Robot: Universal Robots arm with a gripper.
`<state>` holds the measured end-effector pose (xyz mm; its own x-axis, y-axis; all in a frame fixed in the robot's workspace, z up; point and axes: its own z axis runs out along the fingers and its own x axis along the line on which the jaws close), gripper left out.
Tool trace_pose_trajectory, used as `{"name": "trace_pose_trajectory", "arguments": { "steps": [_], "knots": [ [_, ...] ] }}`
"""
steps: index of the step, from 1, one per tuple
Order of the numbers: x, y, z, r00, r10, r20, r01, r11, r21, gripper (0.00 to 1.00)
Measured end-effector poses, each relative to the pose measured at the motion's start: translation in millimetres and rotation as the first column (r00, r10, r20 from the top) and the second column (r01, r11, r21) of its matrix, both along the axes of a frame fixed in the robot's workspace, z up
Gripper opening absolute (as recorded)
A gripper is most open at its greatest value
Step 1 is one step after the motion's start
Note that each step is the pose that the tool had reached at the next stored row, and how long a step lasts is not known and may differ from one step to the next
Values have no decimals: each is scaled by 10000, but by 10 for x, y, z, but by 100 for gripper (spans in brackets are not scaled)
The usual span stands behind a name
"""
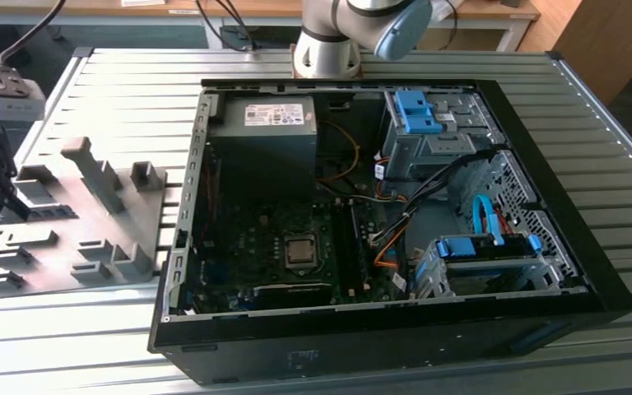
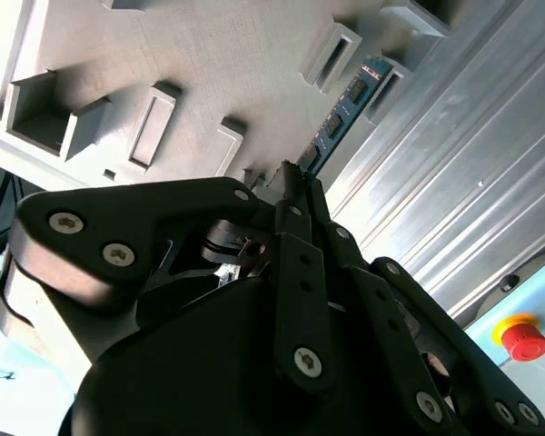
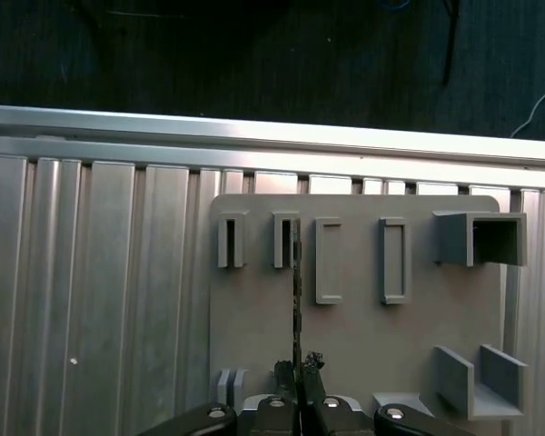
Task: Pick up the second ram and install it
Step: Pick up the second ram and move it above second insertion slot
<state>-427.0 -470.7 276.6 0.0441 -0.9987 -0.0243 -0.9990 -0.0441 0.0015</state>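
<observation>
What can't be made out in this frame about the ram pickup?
- The second ram: edge-on in the first wrist view, so its faces are unseen. In the second wrist view the claw covers its near end.
- Whether it rests in the tray or is lifted clear: neither wrist view settles it.
- Motherboard's memory slots: too dark and small in the exterior view to tell if filled.

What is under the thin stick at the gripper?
The grey tray, lying on the ribbed table. The second ram, seen edge-on, hides the strip of tray directly beneath.
</observation>
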Motion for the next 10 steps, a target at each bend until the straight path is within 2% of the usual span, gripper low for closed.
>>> {"name": "trace_pose_trajectory", "arguments": {
  "steps": [10],
  "knots": [
    [0, 0, 160, 10000, 0, 1, 0, 10000, 0, 14]
  ]
}}
